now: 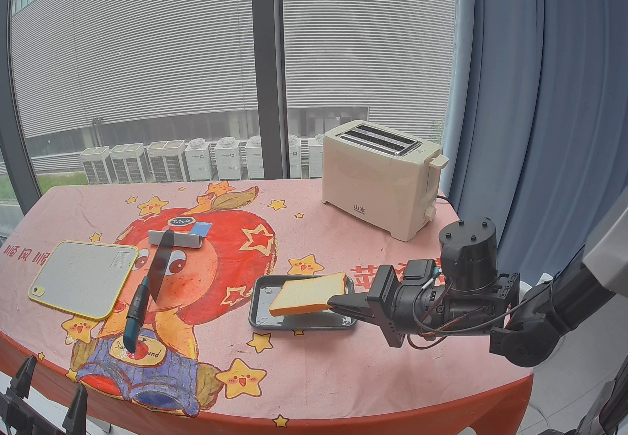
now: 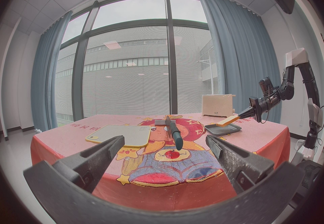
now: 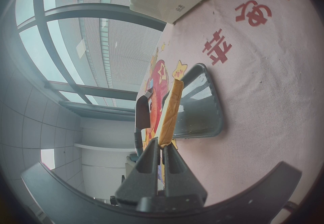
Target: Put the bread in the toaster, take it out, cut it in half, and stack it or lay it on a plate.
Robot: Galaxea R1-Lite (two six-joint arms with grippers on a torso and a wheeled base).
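Note:
A slice of bread (image 1: 307, 293) hangs just above the dark metal tray (image 1: 265, 315), pinched at its right edge by my right gripper (image 1: 335, 303), which is shut on it. In the right wrist view the bread (image 3: 171, 111) stands on edge between the fingertips (image 3: 153, 148) over the tray (image 3: 202, 113). The cream toaster (image 1: 379, 176) stands at the back right with empty slots. A knife (image 1: 149, 289) with a blue-black handle lies left of centre. A cutting board (image 1: 84, 277) rests at the far left. My left gripper (image 2: 165, 154) is open, held off the table's front edge.
A small grey block (image 1: 175, 238) lies behind the knife blade. The table (image 1: 405, 367) ends close to the right of my right arm, with a blue curtain (image 1: 543, 96) beyond. A window sits behind the toaster.

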